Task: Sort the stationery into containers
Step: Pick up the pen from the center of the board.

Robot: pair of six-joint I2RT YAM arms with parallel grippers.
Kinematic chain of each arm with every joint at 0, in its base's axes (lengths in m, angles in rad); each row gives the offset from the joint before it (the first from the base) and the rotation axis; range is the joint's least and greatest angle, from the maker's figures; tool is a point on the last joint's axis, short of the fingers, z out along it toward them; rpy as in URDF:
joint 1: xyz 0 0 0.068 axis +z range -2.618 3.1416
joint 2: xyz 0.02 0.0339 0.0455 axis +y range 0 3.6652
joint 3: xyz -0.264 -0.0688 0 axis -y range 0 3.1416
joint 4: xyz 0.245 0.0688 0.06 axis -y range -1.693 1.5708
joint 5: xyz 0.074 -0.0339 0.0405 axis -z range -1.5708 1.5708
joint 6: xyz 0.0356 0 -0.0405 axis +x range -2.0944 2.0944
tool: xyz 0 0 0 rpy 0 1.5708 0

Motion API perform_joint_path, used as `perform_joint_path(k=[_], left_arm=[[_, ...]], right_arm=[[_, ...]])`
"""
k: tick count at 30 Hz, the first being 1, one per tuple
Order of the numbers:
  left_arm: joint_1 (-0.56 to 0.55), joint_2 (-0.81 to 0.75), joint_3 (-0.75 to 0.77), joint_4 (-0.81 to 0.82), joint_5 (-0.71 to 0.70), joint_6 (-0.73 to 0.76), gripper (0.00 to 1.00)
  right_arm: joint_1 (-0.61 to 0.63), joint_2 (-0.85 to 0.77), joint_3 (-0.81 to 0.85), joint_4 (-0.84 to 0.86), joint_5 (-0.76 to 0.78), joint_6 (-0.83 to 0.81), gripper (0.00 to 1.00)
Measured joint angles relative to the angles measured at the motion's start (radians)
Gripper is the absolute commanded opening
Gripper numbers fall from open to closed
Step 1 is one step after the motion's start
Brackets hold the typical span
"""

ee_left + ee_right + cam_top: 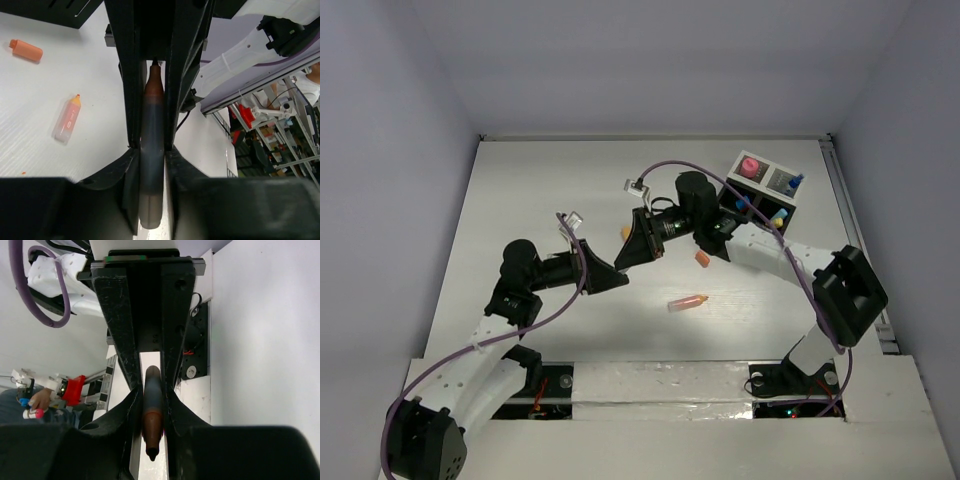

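- The white bench (520,200) holds everything I am working with.
- The black compartmented box with a white-edged rim (800,195) sits near the far right corner. A pink round piece (749,166) lies in its far-left compartment, and small blue and yellow pieces lie in others.
- My left gripper (152,70) is clamped on a dark brown-tipped stick (151,165), tip pointing away from its camera.
- My right gripper (151,360) also pinches a brown-tipped stick, tip towards its camera. It is the same one. From above, the two grippers meet mid-bench.
- A clear orange-tipped stick (688,303) lies flat towards the near edge.
- A short orange piece (702,261) lies between that stick and the box.
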Motion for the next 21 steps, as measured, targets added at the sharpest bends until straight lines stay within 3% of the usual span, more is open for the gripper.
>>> perform_joint_path(k=[3, 4, 7, 8, 14, 19, 21], left_arm=[[-0.001, 0.000, 0.000, -0.007, 0.002, 0.013, 0.02], [-0.001, -0.002, 0.001, -0.013, 0.000, 0.017, 0.00], [-0.001, -0.007, 0.008, -0.037, -0.011, 0.039, 0.00], [-0.001, -0.010, 0.009, -0.045, -0.018, 0.047, 0.00], [-0.001, -0.021, 0.021, -0.109, -0.099, 0.080, 0.00], [-0.001, -0.048, 0.027, -0.153, -0.185, 0.095, 0.00], [-0.001, -0.062, 0.028, -0.159, -0.217, 0.095, 0.00]], right_arm=[[0.000, 0.003, 0.000, -0.004, 0.000, -0.006, 0.01], [0.000, 0.003, 0.000, -0.005, 0.002, -0.009, 0.06], [0.000, 0.003, 0.000, -0.006, 0.009, -0.014, 0.33], [0.000, 0.003, 0.001, -0.008, 0.016, -0.018, 0.48], [-0.001, -0.032, 0.000, -0.050, 0.129, -0.043, 0.85], [-0.037, -0.177, -0.050, -0.060, 0.277, -0.059, 0.87], [-0.066, -0.257, -0.089, -0.060, 0.347, -0.070, 0.77]])
